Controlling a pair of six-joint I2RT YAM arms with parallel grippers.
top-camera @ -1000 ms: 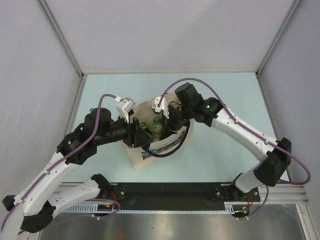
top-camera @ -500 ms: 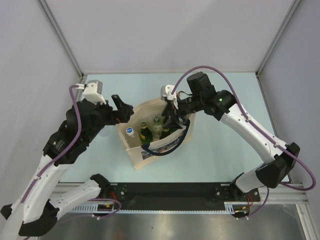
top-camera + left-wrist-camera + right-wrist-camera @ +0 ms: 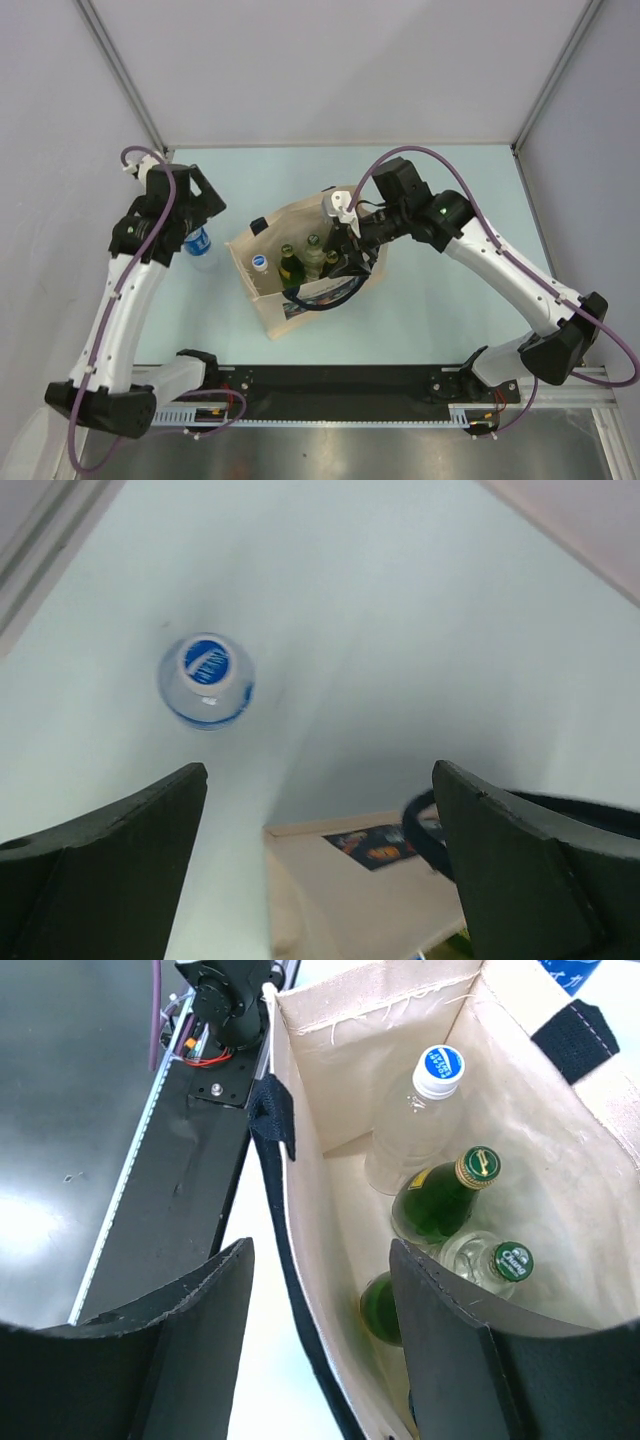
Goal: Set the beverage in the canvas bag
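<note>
Fetching is the step in hand: the left jaws gape wide, with the beverage (image 3: 205, 680) upright on the counter (image 3: 400, 630) ahead of them, toward their left finger, outside the canvas bag (image 3: 272, 315). Next they must descend around it (the right jaws, also wide, straddle the bag's wall).

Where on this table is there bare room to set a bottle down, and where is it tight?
Open: the far strip of table between the canvas bag and the back wall, and the stretch right of the bag beneath the right arm. Tight: inside the bag with four bottles, and the gap between it and the water bottle.
</note>
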